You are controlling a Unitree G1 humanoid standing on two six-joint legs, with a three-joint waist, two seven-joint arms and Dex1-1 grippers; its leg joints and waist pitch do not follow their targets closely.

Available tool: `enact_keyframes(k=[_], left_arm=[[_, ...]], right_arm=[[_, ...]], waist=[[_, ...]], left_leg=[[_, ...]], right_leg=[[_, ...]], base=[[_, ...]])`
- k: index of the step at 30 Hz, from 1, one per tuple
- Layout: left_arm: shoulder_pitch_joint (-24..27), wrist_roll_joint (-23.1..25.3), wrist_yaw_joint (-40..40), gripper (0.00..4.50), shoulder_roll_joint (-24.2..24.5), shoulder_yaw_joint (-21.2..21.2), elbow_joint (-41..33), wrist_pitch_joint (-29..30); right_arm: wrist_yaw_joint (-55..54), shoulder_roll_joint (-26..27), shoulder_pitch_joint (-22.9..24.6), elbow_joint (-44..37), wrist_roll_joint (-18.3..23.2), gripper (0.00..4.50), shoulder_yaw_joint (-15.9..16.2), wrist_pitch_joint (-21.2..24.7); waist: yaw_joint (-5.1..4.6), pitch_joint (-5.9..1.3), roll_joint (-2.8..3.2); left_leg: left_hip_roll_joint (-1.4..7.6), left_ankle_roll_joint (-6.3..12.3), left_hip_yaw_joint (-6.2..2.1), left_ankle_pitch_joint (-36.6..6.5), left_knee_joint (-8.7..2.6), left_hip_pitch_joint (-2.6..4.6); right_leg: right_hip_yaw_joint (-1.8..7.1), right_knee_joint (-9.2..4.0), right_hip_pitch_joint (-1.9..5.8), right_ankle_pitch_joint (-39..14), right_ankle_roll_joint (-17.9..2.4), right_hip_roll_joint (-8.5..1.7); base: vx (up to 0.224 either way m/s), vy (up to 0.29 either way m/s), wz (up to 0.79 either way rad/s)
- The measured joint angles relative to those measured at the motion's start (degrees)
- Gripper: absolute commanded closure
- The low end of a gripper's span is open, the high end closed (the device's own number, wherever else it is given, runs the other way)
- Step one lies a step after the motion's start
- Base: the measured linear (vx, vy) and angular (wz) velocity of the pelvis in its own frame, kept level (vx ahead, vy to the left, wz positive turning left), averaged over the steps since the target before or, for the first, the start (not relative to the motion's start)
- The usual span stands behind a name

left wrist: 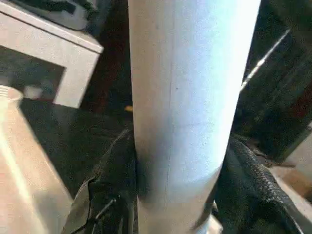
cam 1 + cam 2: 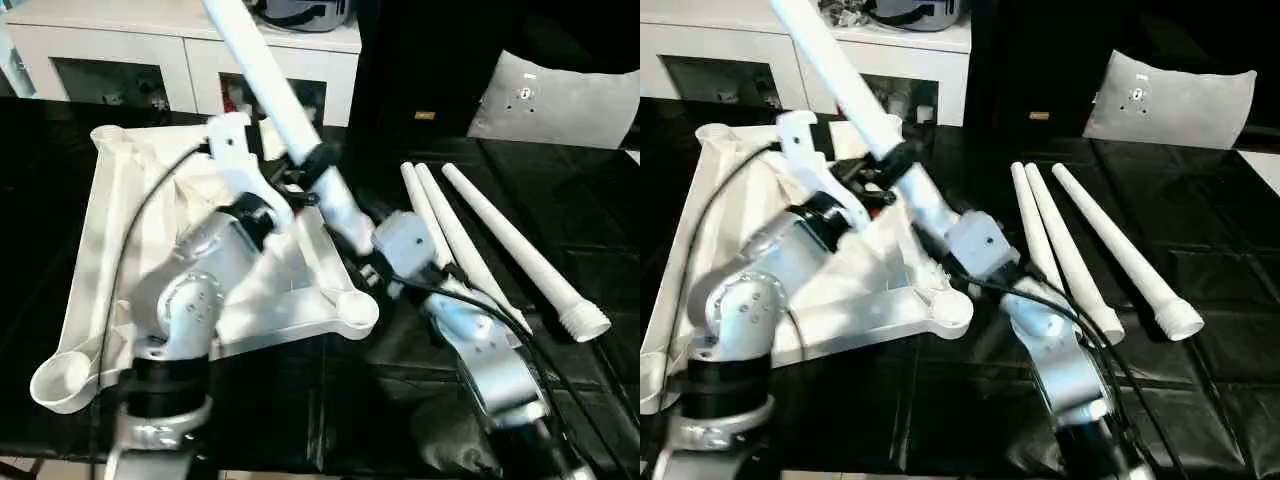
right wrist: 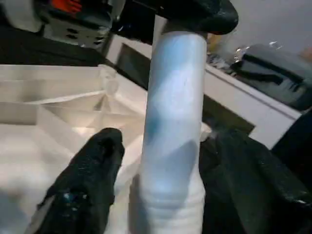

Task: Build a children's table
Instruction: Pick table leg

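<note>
The white table top (image 2: 110, 230) lies upside down on the black table, its ribs and round corner sockets (image 2: 355, 312) facing up. One white leg (image 2: 260, 70) slants up over the top's right side. My left gripper (image 2: 318, 160) is shut on this leg at mid-length, and the leg (image 1: 185, 97) sits tight between its black fingers (image 1: 112, 185). My right gripper (image 2: 350, 225) is at the leg's threaded lower end (image 3: 165, 204). Its fingers (image 3: 90, 175) stand on either side of the leg, and one has a small gap to it. Three more legs (image 2: 465, 245) lie side by side on the right.
A white-grey cushion (image 2: 560, 100) leans at the back right. A white cabinet (image 2: 180, 50) with glass doors stands behind the table. Black cables run along both silver forearms. Bare black table surface (image 2: 330, 390) lies in front of the table top.
</note>
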Motion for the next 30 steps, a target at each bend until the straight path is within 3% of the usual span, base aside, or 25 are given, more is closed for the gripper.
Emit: enact_keyframes(k=[5, 9, 12, 16, 20, 23, 30], left_arm=[[-0.3, 1.9, -2.4, 2.65, 3.4, -0.9, 1.4, 0.1], [-1.4, 1.8, -5.5, 2.65, 7.4, -0.9, 3.5, 2.0], [-2.7, -0.3, -8.5, 2.65, 9.6, -0.4, 4.4, 5.3], [-3.9, -3.9, -13.2, 2.65, 11.4, -0.2, 5.0, 9.3], [-6.9, -10.7, -20.2, 2.65, 13.3, 1.8, 6.0, 13.0], [-8.7, -13.2, -22.5, 2.65, 13.5, 3.0, 5.8, 13.9], [-9.8, -17.2, -30.5, 2.65, 15.4, 2.5, 6.0, 16.6]], right_arm=[[3.9, -0.5, 0.4, -4.5, 6.4, 0.68, -0.8, 5.4], [8.0, -2.9, 1.0, -10.8, 16.8, 0.37, -4.9, 16.9], [10.0, -5.3, -1.4, -11.9, 23.5, 0.14, -8.6, 24.3], [12.1, -8.9, -5.3, -12.0, 29.7, 0.0, -13.6, 31.1], [17.2, -14.8, -7.1, -11.3, 37.2, 0.0, -16.5, 41.2], [18.9, -15.7, -7.4, -11.0, 40.0, 0.0, -18.3, 43.8], [24.5, -18.1, -9.7, -9.6, 53.3, 0.0, -25.7, 49.9]], waist=[[0.08, 0.0, 0.0], [0.19, 0.0, 0.0], [0.23, 0.0, 0.0], [0.32, -0.01, 0.02], [0.88, 0.05, 0.11], [1.28, 0.04, 0.13], [2.29, -0.02, -0.1]], left_leg=[[0.02, 0.0, 0.0, 0.0, 0.0, 0.01], [0.02, 0.01, 0.01, 0.0, 0.0, 0.01], [0.02, -0.01, 0.03, 0.0, 0.01, 0.02], [0.04, -0.03, 0.05, 0.1, 0.0, 0.03], [0.04, -0.01, 0.07, 0.1, 0.0, 0.01], [0.09, -0.01, 0.2, 0.1, 0.0, 0.04], [0.14, 0.05, 0.44, 0.1, 0.0, 0.06]], right_leg=[[0.0, 0.01, 0.0, 0.0, 0.0, 0.0], [0.0, 0.0, 0.0, 0.0, 0.0, 0.0], [0.0, 0.01, 0.0, 0.0, 0.0, -0.02], [-0.01, 0.02, 0.0, 0.0, 0.0, -0.01], [-0.01, -0.01, 0.0, 0.0, -0.1, -0.01], [-0.01, -0.01, 0.0, 0.0, -0.1, -0.01], [-0.03, 0.02, 0.0, 0.1, -0.1, -0.04]], base=[[0.0, 0.0, 0.0], [0.0, 0.0, 0.0], [0.0, 0.0, 0.0], [0.0, 0.0, 0.0], [0.0, 0.0, 0.0], [0.0, 0.0, 0.0], [0.0, 0.0, 0.0]])
